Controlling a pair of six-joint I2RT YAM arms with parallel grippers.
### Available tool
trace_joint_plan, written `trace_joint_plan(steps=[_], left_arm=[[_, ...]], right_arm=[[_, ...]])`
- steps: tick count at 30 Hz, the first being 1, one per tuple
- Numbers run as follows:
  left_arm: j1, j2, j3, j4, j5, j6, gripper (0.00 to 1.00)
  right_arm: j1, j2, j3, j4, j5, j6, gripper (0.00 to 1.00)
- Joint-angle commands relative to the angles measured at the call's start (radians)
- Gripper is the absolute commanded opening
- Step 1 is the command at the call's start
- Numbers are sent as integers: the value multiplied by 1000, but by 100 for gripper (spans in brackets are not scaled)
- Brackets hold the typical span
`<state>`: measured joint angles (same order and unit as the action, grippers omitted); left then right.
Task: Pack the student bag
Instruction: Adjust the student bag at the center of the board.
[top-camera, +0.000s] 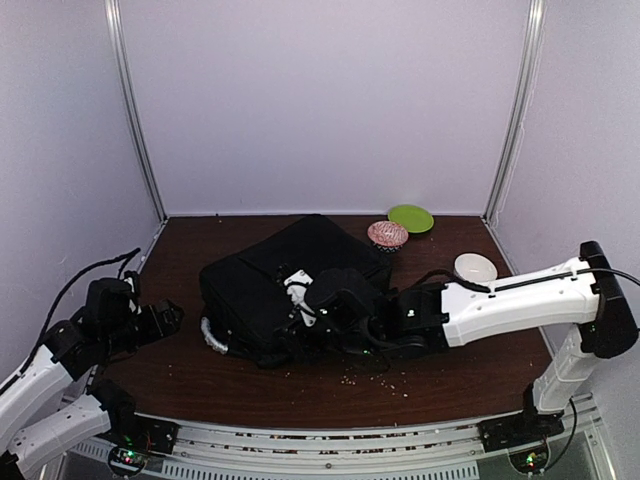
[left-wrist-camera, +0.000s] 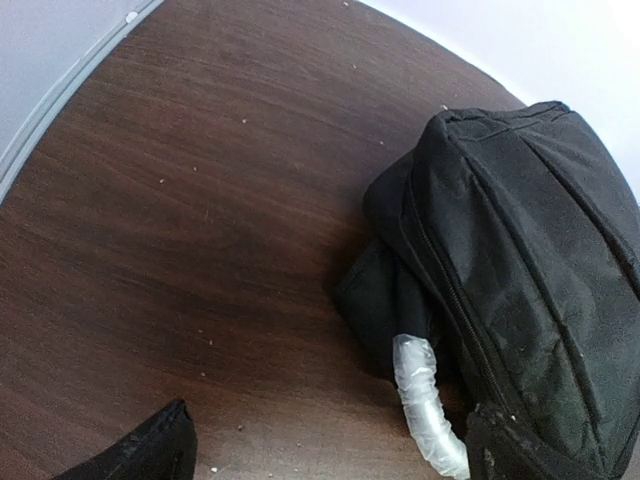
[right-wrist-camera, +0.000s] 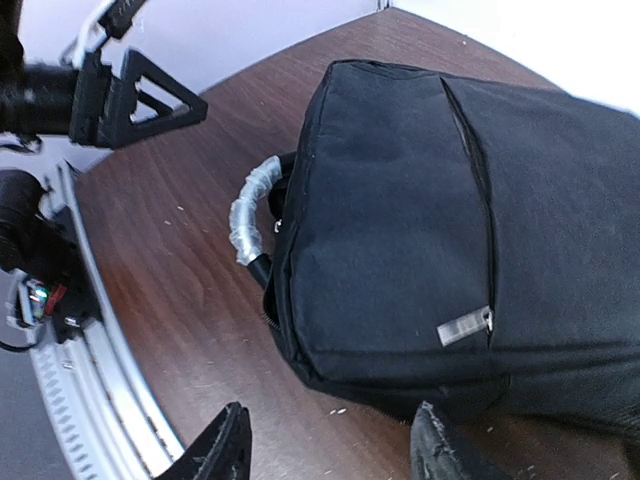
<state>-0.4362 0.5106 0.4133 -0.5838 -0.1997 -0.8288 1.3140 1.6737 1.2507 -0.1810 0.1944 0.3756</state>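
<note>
The student bag (top-camera: 262, 282) is a large black fabric bag lying flat mid-table, zipped, with a plastic-wrapped silvery handle (top-camera: 212, 336) at its near-left end. In the right wrist view the bag (right-wrist-camera: 420, 210) fills the frame, showing its handle (right-wrist-camera: 250, 212) and a metal zipper pull (right-wrist-camera: 465, 326). My right gripper (right-wrist-camera: 330, 455) hovers open over the bare wood by the bag's edge, with nothing between its fingers. My left gripper (left-wrist-camera: 335, 462) is open and empty, left of the bag (left-wrist-camera: 520, 250), looking at the handle (left-wrist-camera: 425, 400).
At the back right stand a green plate (top-camera: 411, 218), a pink patterned bowl (top-camera: 388, 235) and a white dish (top-camera: 475, 267). Crumbs (top-camera: 378, 376) dot the wood in front of the bag. A metal rail (top-camera: 330, 440) runs along the near edge.
</note>
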Motion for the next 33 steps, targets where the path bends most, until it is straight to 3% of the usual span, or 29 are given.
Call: trace_joint_plan(steps=[1, 7, 22, 27, 33], left_arm=[[-4, -8, -2, 23, 30, 1, 96], [-5, 38, 0, 27, 43, 6, 96], [-4, -15, -77, 78, 78, -9, 96], [-4, -16, -85, 83, 86, -14, 96], [-5, -6, -80, 102, 90, -19, 96]], right_arm=[[45, 138, 176, -205, 181, -180, 55], [105, 300, 375, -319, 293, -265, 58], [99, 534, 630, -487, 386, -267, 55], [88, 547, 655, -492, 419, -252, 43], [60, 521, 690, -489, 443, -234, 14]])
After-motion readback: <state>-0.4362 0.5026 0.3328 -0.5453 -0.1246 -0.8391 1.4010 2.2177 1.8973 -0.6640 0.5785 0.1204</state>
